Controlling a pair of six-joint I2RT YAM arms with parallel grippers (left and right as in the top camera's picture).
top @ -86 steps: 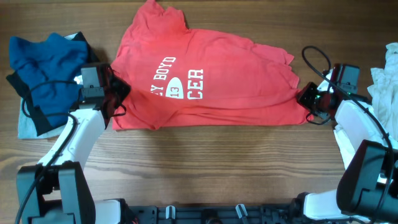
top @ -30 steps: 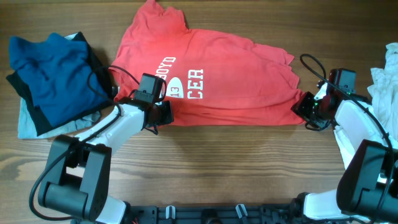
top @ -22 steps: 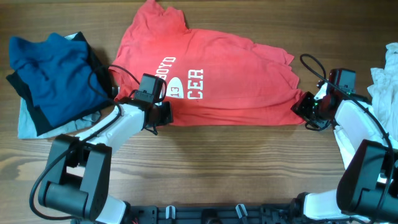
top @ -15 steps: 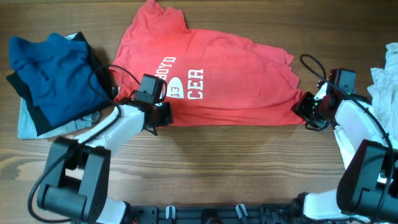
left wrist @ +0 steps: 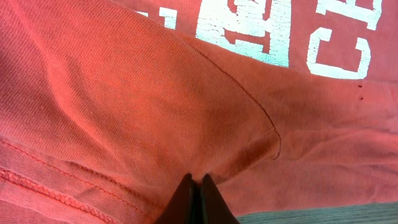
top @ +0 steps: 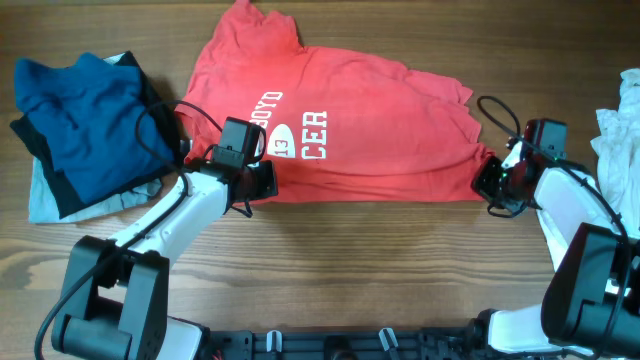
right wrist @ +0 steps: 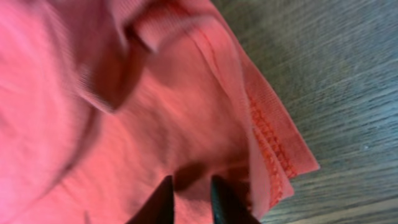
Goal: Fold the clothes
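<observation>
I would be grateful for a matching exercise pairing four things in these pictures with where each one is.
Things:
1. red T-shirt
2. blue garment
3. white cloth
4. left gripper

Places:
A. at the far right edge of the table
B. shut on the T-shirt's near edge, below the lettering
C. spread across the middle
D. bunched at the left end

Pairs: 1-C; 2-D; 3-A; 4-B

T-shirt between pile and — seemingly — garment
</observation>
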